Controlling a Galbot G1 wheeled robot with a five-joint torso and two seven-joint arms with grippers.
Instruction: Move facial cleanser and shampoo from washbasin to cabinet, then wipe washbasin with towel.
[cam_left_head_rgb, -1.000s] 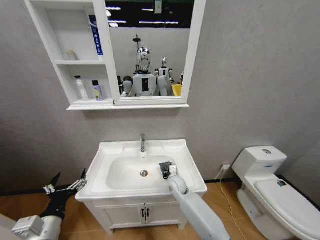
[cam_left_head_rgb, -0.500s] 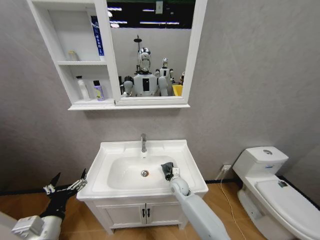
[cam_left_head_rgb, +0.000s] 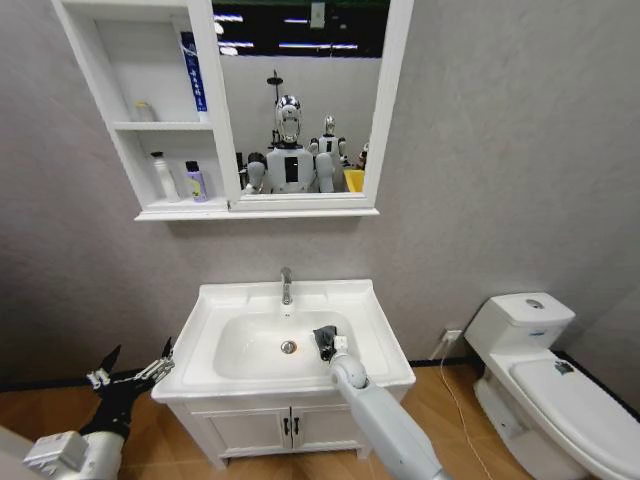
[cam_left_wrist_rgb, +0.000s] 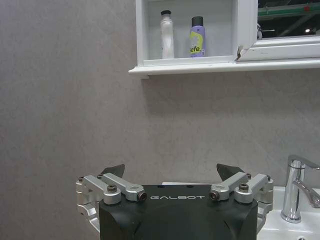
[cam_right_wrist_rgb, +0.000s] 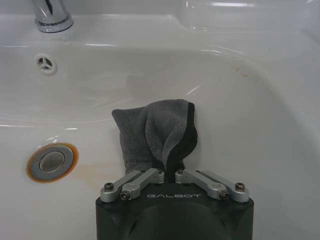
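Our right gripper (cam_right_wrist_rgb: 170, 170) is clenching the towel (cam_right_wrist_rgb: 155, 132) inside the washbasin (cam_left_head_rgb: 385, 345), pressing it on the bowl wall toward the right rim, beside the drain (cam_right_wrist_rgb: 51, 162); the right wrist view shows the pinched fold, which the head view blurs. Our left gripper (cam_left_wrist_rgb: 171, 175) is hanging spread wide and empty beyond the washbasin's left edge. The left wrist view shows two bottles (cam_left_wrist_rgb: 197, 37) standing on the cabinet (cam_left_head_rgb: 150, 130) bottom shelf.

The washbasin (cam_left_head_rgb: 375, 335) was white, with a chrome tap (cam_left_head_rgb: 286, 285). The towel (cam_right_wrist_rgb: 155, 132) was dark grey, edged in black. The cabinet (cam_left_head_rgb: 100, 70) was white; its shelf held a white bottle (cam_left_wrist_rgb: 167, 35) and an apparently lilac-and-yellow bottle (cam_left_wrist_rgb: 197, 37).
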